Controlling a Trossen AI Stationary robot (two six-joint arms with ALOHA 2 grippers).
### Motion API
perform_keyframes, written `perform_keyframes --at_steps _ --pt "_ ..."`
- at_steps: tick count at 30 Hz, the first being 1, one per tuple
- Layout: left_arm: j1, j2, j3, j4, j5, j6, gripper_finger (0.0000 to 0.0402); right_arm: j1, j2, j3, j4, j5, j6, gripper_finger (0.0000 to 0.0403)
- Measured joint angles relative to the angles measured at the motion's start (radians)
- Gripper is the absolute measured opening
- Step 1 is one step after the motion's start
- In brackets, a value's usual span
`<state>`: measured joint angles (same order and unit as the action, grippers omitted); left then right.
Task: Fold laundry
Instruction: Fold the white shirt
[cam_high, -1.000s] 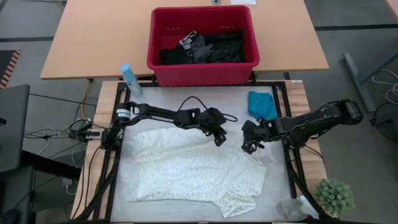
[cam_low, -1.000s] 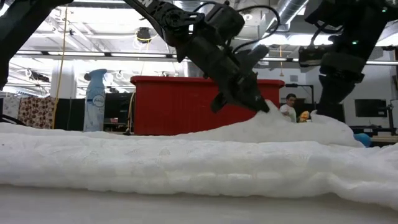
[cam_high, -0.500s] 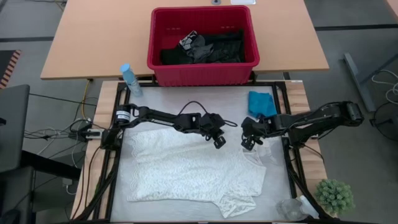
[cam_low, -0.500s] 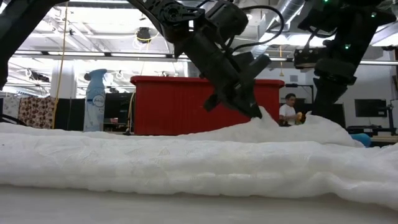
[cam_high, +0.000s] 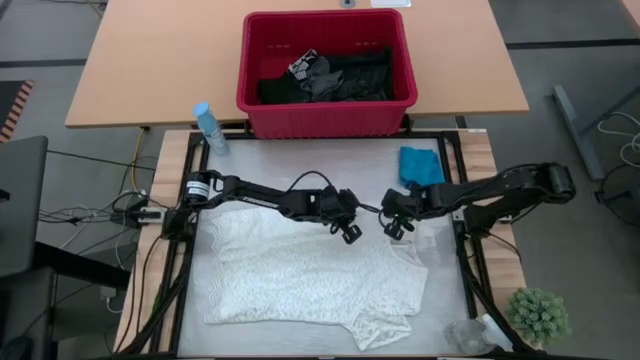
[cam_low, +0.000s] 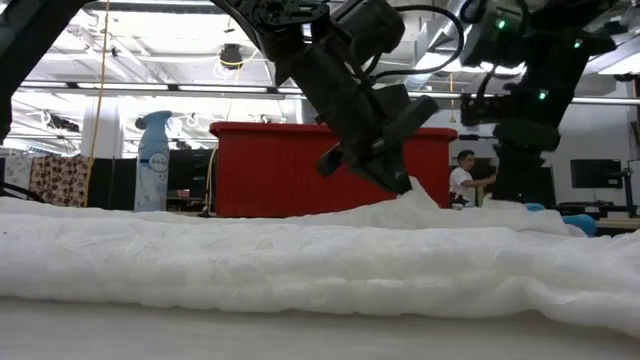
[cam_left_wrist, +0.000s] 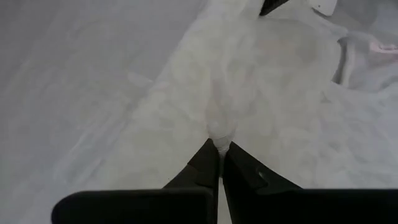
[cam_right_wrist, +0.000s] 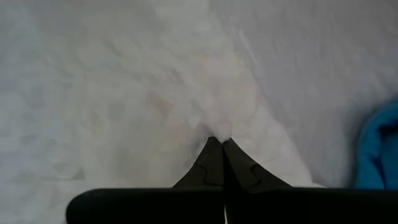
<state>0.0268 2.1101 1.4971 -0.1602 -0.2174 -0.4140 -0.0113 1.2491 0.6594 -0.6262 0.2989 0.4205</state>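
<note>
The white lacy garment (cam_high: 310, 275) lies spread over the table, a long low ridge in the low view (cam_low: 300, 260). My left gripper (cam_high: 348, 232) and right gripper (cam_high: 392, 225) are close together at its far right part, both shut on the cloth. A small teal garment (cam_high: 422, 167) lies flat on the table beyond the right gripper and shows in the right wrist view (cam_right_wrist: 379, 149). Dark grey and black garments (cam_high: 330, 75) are heaped in the red basket. My left gripper pinches a small pucker of the white garment (cam_left_wrist: 219, 129) between its two fingers, coming from above at a slant. The cloth rises to a little peak (cam_low: 415, 192) at the fingers; the rest lies on the table. Layers cannot be told. My right gripper pinches a pucker of the white garment (cam_right_wrist: 219, 129) near its far right corner between its shut fingers, slanting down from the table's right. The cloth around the pinch is slightly raised and the rest lies on the table.
A red slotted basket (cam_high: 325, 112) stands beyond the table's far edge (cam_low: 270, 170). A blue spray bottle (cam_high: 208, 128) stands at the far left corner, a small plant (cam_high: 538, 315) and a clear plastic thing (cam_high: 468, 336) at the near right. A person (cam_low: 463, 172) shows far behind.
Both grippers, still shut on the white cloth, have crept toward the table's left, the right one also a little toward the far edge. The pinched peak of cloth has moved left with them, while the rest of the garment has stayed spread where it was.
</note>
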Motion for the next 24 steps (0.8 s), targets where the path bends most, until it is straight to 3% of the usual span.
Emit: perform_keyframes --at_steps 12,24 --pt "-0.010 0.001 0.000 -0.047 -0.026 -0.002 0.0000 -0.005 0.047 0.000 0.007 0.039 0.017 0.0012" --pt "-0.038 0.001 0.000 -0.053 0.030 -0.002 0.0000 -0.004 0.047 0.000 0.007 0.066 0.050 0.0034"
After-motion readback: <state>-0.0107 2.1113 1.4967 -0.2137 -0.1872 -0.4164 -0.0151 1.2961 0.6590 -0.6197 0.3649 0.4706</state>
